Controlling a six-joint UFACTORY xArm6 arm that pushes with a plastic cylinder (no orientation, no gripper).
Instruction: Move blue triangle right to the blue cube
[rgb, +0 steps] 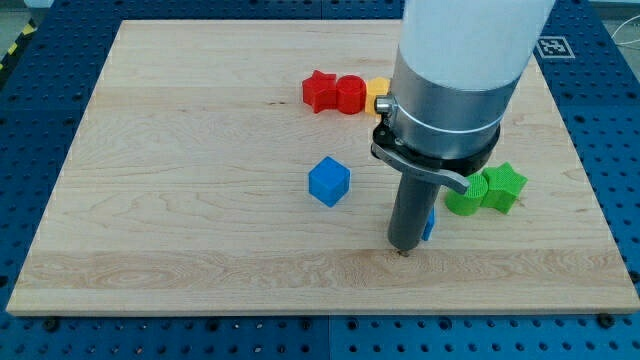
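Blue triangle (429, 226) peeks out from behind the rod, on its right side. Only a thin blue edge shows, so I cannot tell which way it points or how its long side runs. My tip (403, 249) sits on the table (180, 200), right beside that blue piece. This tool is a plain rod and holds nothing. The blue cube (328, 181) is off to the left, a little farther back. Green blocks (488, 189) sit to the right. Red blocks (333, 93) and a yellow block (378, 90) lie far back.
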